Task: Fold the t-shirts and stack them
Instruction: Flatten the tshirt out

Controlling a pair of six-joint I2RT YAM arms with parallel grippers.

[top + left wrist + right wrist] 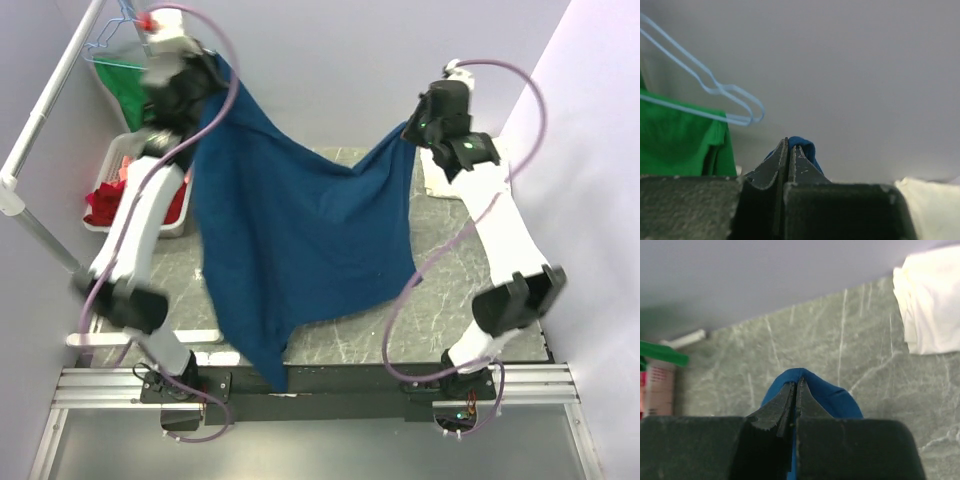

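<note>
1. Grey marble table, pale walls behind.
2. Left gripper pinches the navy shirt at its far-left corner.
3. It hangs spread left to right, its tail pointing near.
4. Right gripper pinches its far-right corner.
5. White shirt lies far right.

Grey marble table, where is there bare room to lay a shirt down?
The table is bare between the hanging navy blue t-shirt and the right arm, and along its near edge. Crowded: folded white t-shirt far right, grey bin of red cloth left.
</note>
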